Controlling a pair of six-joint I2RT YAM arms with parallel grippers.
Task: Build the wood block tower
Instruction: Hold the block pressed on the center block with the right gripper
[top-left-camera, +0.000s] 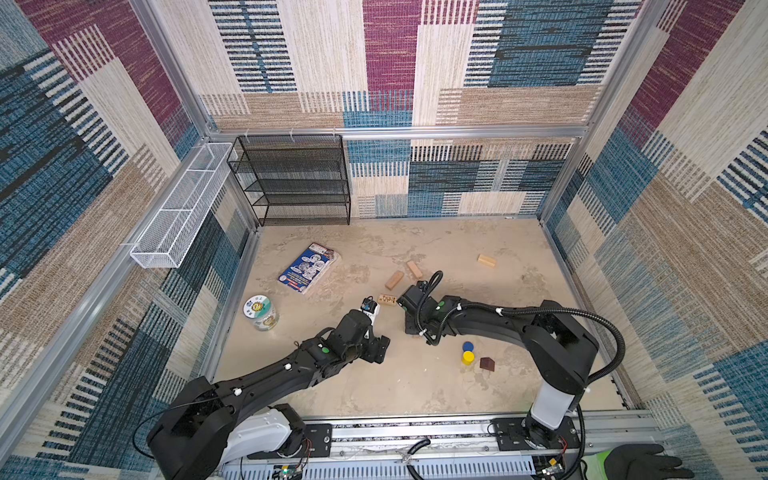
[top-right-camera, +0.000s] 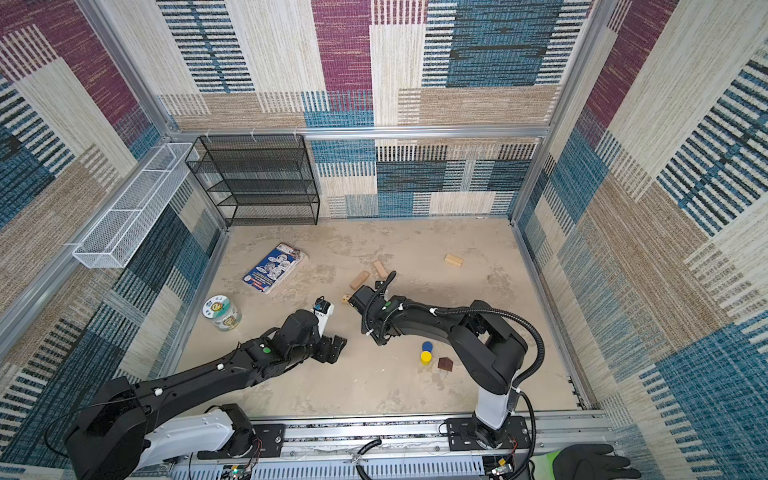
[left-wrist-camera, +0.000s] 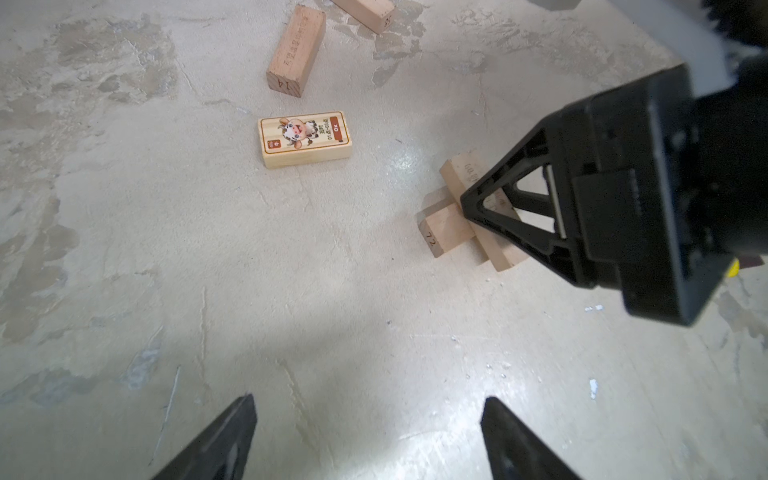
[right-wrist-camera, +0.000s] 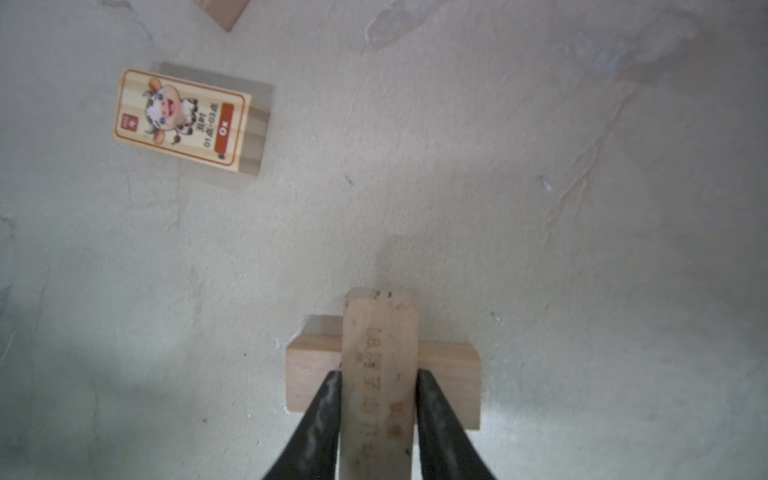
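Bare floor (left-wrist-camera: 249, 270) around ox block (left-wrist-camera: 305, 139)

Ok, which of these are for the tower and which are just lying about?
Tower: top bar, bottom bar, ox block, loose bars, yellow cylinder, blue disc, brown block.
Lying about: packet, jar, rack, basket.

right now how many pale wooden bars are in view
6. Two are crossed: the upper bar in the right claw, the lower bar beneath. The ox-printed bar lies nearby, two loose bars behind it, one far bar back right. More may be hidden.
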